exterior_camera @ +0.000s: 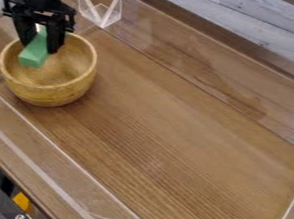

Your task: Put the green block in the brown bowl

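I'm working in a lab-style test rig: my wooden desk (pixel 187 137) is fenced by clear plastic walls (pixel 108 8), whitewashed planks (pixel 255 19) behind.

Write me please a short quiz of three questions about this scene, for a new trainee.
1. True or false: the green block already lies free on the bottom of the brown bowl.
2. What holds the block at this moment?
3. Where is the block in relation to the bowl? A) over the bowl's opening B) on the table beside the bowl C) under the bowl

Key
1. False. The block is clamped between the fingers, not released.
2. The gripper, shut on the block and pointing down.
3. A.
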Controlling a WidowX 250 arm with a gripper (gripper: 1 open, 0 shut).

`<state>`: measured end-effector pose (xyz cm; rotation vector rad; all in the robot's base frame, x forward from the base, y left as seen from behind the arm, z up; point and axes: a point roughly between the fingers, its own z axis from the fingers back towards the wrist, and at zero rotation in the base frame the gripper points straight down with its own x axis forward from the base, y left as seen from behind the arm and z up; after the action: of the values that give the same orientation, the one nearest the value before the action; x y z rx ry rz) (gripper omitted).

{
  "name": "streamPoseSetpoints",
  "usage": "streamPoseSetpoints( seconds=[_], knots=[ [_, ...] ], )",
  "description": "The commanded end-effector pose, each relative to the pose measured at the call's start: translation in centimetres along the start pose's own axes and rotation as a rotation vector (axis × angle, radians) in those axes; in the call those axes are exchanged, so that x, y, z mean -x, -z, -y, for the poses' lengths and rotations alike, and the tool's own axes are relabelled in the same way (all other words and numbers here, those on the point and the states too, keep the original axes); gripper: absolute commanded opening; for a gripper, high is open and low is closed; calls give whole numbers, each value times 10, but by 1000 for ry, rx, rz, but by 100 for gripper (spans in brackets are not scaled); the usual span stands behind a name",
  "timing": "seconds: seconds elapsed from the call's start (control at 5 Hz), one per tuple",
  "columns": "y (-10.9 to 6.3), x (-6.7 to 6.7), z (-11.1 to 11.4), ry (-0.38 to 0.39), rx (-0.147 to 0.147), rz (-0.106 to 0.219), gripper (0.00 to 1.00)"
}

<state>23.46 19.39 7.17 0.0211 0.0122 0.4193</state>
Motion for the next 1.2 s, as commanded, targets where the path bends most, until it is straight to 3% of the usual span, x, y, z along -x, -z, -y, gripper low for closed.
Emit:
streamPoseSetpoints(
  seconds=[0.0, 0.2, 0.6, 0.8, 1.0],
  knots=[
    [-17, -11, -5, 17, -23, 57, 0],
    [-16, -18, -9, 32, -25, 54, 0],
    [9, -10, -6, 53, -28, 52, 0],
    [9, -14, -3, 70, -26, 55, 0],
    [10, -17, 1, 95, -22, 53, 100]
  ],
)
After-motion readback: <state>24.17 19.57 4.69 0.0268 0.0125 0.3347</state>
